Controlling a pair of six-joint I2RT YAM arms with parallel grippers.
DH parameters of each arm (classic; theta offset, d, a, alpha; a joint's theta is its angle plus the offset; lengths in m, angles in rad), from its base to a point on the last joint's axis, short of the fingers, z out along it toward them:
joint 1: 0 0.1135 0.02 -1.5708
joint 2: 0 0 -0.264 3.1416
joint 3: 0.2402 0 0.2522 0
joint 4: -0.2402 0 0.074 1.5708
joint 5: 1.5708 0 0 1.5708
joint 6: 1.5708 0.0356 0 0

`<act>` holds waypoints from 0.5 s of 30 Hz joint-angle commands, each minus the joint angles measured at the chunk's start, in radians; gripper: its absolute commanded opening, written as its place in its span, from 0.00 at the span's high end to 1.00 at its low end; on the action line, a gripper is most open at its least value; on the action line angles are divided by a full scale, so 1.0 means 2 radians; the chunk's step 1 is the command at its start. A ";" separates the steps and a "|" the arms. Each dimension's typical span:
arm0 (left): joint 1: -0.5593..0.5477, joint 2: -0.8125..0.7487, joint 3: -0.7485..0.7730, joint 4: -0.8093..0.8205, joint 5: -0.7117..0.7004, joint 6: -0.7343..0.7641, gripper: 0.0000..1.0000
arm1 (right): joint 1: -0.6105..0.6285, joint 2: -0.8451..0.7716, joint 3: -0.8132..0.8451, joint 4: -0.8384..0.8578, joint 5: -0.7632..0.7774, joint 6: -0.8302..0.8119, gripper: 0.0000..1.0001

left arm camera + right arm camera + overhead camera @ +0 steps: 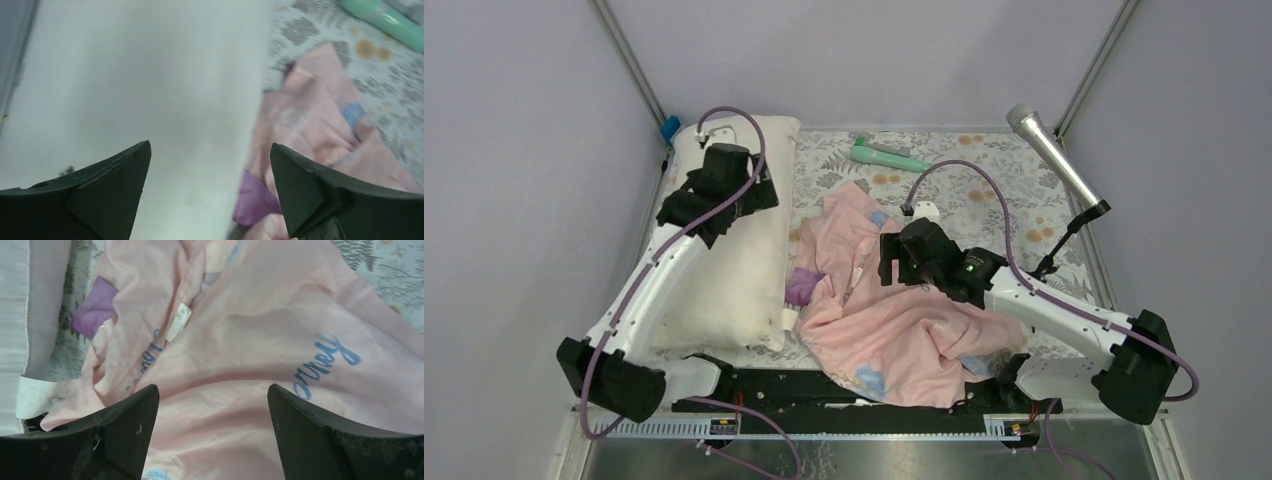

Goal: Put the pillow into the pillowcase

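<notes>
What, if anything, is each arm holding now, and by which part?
Nothing is held. The left fingers stand open above the pillow, the right fingers open above the pillowcase.

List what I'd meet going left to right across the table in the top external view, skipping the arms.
pillow → pillowcase → microphone

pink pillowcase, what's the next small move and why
Probably lower the open right pincer onto the crumpled pale pink fabric pillowcase by its purple lining and close: it holds nothing, and the plump off-white rectangular pillow lies beside it, uncased.
</notes>
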 commanded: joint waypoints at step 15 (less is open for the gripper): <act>0.193 0.151 -0.012 0.141 0.181 -0.077 1.00 | 0.000 0.082 0.080 0.081 -0.114 -0.041 0.14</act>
